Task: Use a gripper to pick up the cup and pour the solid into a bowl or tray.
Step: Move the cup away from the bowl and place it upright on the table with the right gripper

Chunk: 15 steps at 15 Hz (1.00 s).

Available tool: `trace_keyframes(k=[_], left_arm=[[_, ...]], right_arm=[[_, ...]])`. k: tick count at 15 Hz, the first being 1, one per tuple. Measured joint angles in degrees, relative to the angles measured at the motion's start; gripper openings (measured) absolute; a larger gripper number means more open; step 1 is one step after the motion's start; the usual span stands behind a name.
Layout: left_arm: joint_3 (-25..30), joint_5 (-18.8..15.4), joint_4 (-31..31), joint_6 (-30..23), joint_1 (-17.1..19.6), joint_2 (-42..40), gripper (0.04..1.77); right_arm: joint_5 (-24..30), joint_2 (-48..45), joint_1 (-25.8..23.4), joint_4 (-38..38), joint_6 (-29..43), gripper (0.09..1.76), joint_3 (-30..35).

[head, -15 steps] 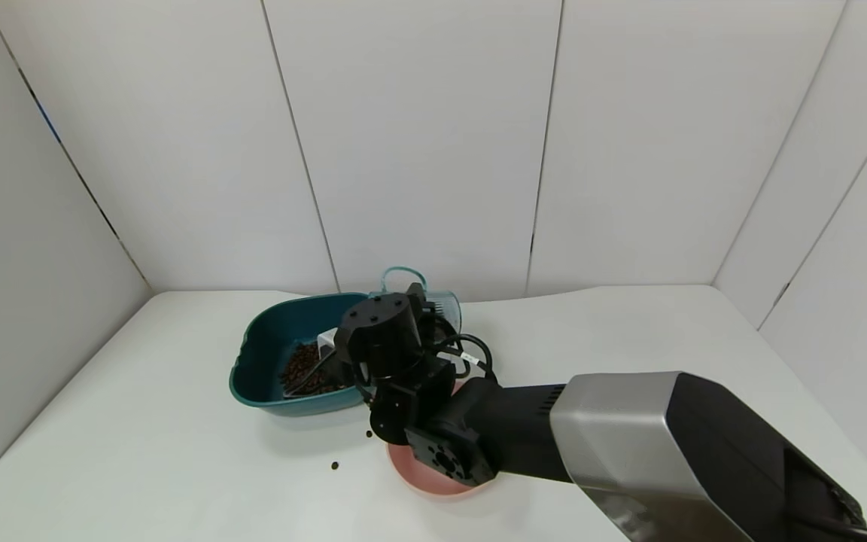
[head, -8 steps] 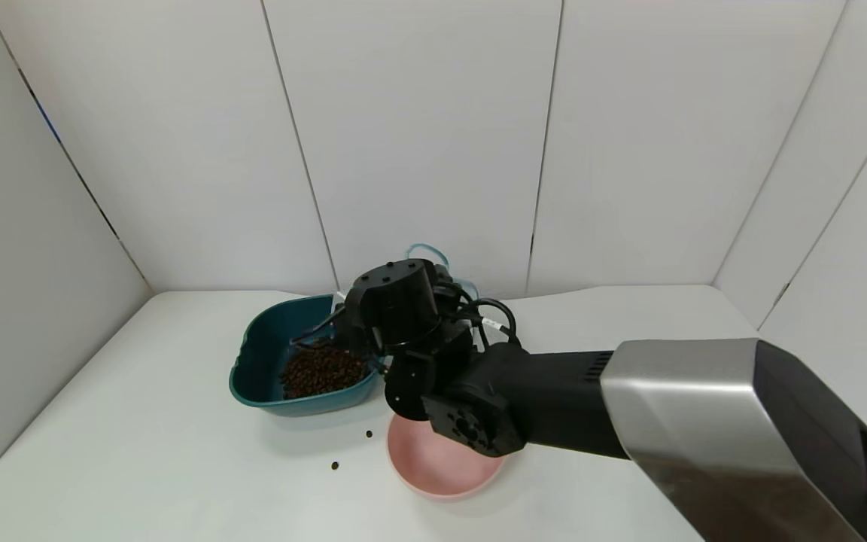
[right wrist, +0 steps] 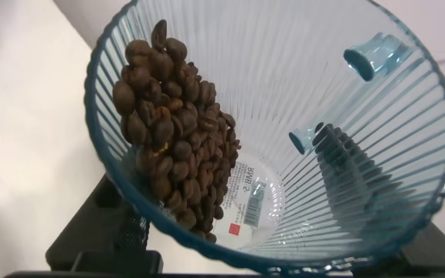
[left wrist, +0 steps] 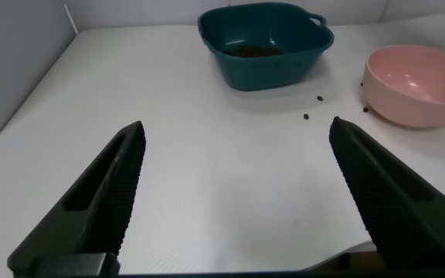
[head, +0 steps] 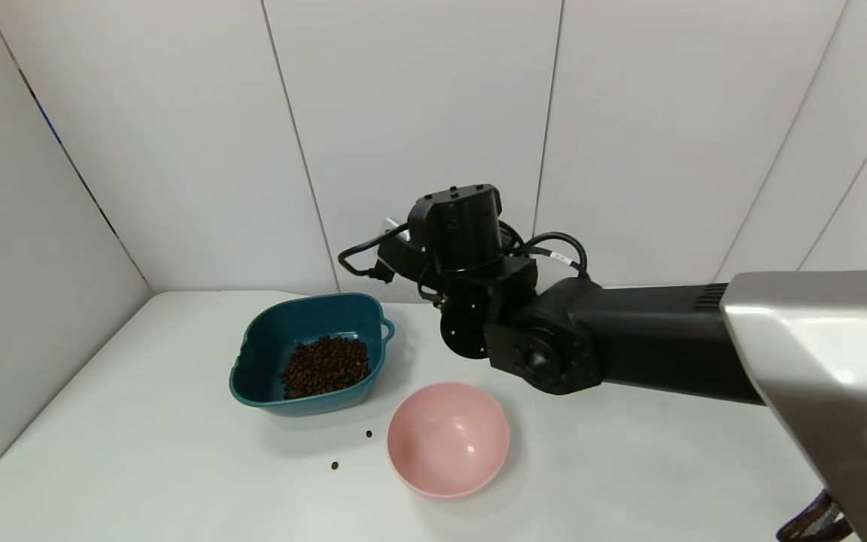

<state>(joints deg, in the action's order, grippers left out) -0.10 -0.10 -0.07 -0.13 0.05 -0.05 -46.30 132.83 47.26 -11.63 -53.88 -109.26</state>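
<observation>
the white table (head: 629,467) carries a teal basin (head: 257,361) with a heap of brown beans (head: 326,366) inside, and a pink bowl (head: 448,438) just beside it toward the robot. two stray beans (head: 351,450) lie on the table between them. the right gripper (head: 403,252) is raised to the right of the basin, its fingers clamped on the ribbed cup (right wrist: 284,131), some beans inside it. the left gripper (left wrist: 234,193) hovers low, fingers wide apart, holding nothing.
</observation>
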Motion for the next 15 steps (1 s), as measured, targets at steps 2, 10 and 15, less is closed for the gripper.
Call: trace_keyframes(k=[2,10,15], left_arm=[[0.0,0.0,0.0,0.0,0.0,0.0,1.72],[0.0,0.0,0.0,0.0,0.0,0.0,1.72],[0.0,0.0,0.0,0.0,0.0,0.0,1.72]], right_arm=[[1.9,-2.1,-1.8,0.4,0.7,1.36,1.9],[9.1,-8.8,-6.5,9.8,17.4,1.36,4.4],[16.3,-13.2,-10.5,10.0,31.9,1.36,9.6]])
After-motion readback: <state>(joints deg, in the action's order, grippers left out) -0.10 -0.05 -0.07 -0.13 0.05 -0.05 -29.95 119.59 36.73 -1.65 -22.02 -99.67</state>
